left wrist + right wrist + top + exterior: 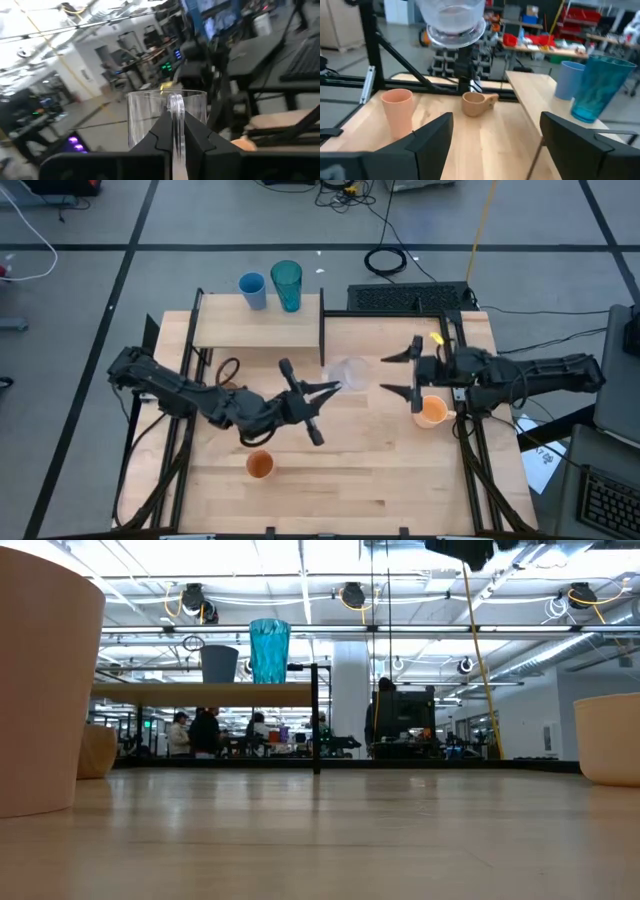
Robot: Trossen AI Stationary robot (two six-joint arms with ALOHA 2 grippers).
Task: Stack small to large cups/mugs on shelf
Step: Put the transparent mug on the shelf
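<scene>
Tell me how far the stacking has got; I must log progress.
Done: the blue cup and teal tumbler stand on the shelf. In hand: the left gripper is shut on a clear cup, raised; the right gripper is open. Left: orange cup, peach mug, tan mug.

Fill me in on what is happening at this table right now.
The left gripper is shut on the handle of a clear glass cup, holding it in the air over the middle of the table. The right gripper is open just beside that cup, with an orange cup on the table near it. On the shelf stand a blue cup and a teal tumbler. A peach-orange mug and a tan handled mug are on the tabletop.
</scene>
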